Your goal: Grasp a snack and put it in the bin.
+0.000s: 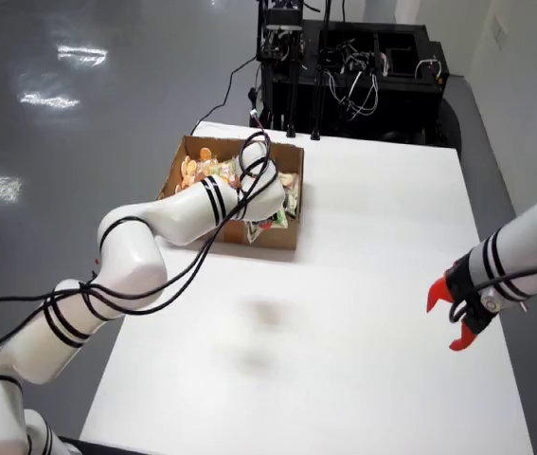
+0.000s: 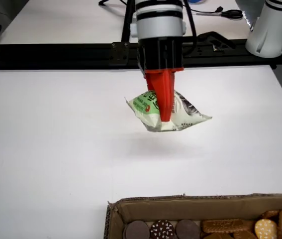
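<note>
Cardboard box [image 2: 131,209] sits nearest; beyond it, we see the gripper [image 2: 164,115] with red fingers clamped on the snack packet [image 2: 188,117], held clear of the table [image 2: 56,149], likely for carrying boxward.

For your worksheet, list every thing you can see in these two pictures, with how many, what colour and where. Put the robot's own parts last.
bag: one, green and white, held above the table
box: one, brown cardboard, far left of the table in the view from above
cookies: several, brown and dark, in the box
table: one, white
rack: one, black with cables, beyond the table
second arm: one, white, at the right in the view from above, red fingers apart
working arm: one, white, reaching to the box
fingers: red, shut on the bag
</note>
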Tool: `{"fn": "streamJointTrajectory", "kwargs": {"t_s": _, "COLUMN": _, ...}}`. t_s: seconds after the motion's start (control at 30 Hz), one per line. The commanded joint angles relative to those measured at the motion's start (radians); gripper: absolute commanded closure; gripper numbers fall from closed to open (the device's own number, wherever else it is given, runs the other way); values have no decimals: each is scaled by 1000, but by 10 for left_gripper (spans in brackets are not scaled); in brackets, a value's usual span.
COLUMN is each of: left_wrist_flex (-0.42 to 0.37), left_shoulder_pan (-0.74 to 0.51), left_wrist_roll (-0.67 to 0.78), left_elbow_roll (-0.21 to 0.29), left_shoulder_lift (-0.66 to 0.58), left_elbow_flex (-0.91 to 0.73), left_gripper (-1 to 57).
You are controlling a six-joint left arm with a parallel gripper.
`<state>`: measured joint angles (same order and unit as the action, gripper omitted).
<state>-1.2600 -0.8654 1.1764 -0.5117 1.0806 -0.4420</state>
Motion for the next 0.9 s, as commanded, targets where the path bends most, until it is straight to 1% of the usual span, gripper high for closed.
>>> {"fn": "streamJointTrajectory", "kwargs": {"t_s": 0.03, "left_wrist_flex": 6, "left_shoulder_pan": 27, "left_wrist_roll": -66, "left_elbow_roll": -22, "left_shoulder_lift": 27, "left_elbow_flex": 57, "left_gripper": 567}}
{"fn": "streamJointTrajectory", "kwargs": {"t_s": 0.2, "left_wrist_flex": 17, "left_shoulder_pan": 65, "left_wrist_roll": -150, "left_elbow_roll": -40, "left_shoulder_lift": 87, "left_elbow_flex": 175, "left_gripper": 567}}
{"fn": "streamJointTrajectory", "kwargs": {"t_s": 0.37, "left_wrist_flex": 33, "left_shoulder_pan": 101, "left_wrist_roll": -217, "left_elbow_roll": -49, "left_shoulder_lift": 145, "left_elbow_flex": 289, "left_gripper": 567}}
{"fn": "streamJointTrajectory", "kwargs": {"t_s": 0.63, "left_wrist_flex": 94, "left_shoulder_pan": 139, "left_wrist_roll": -281, "left_elbow_roll": -55, "left_shoulder_lift": 183, "left_elbow_flex": 365, "left_gripper": 559}}
{"fn": "streamJointTrajectory", "kwargs": {"t_s": 0.77, "left_wrist_flex": 128, "left_shoulder_pan": 155, "left_wrist_roll": -303, "left_elbow_roll": -55, "left_shoulder_lift": 188, "left_elbow_flex": 377, "left_gripper": 536}}
{"fn": "streamJointTrajectory", "kwargs": {"t_s": 0.83, "left_wrist_flex": 143, "left_shoulder_pan": 164, "left_wrist_roll": -310, "left_elbow_roll": -56, "left_shoulder_lift": 189, "left_elbow_flex": 381, "left_gripper": 513}}
{"fn": "streamJointTrajectory", "kwargs": {"t_s": 0.9, "left_wrist_flex": 154, "left_shoulder_pan": 172, "left_wrist_roll": -316, "left_elbow_roll": -56, "left_shoulder_lift": 190, "left_elbow_flex": 384, "left_gripper": 477}}
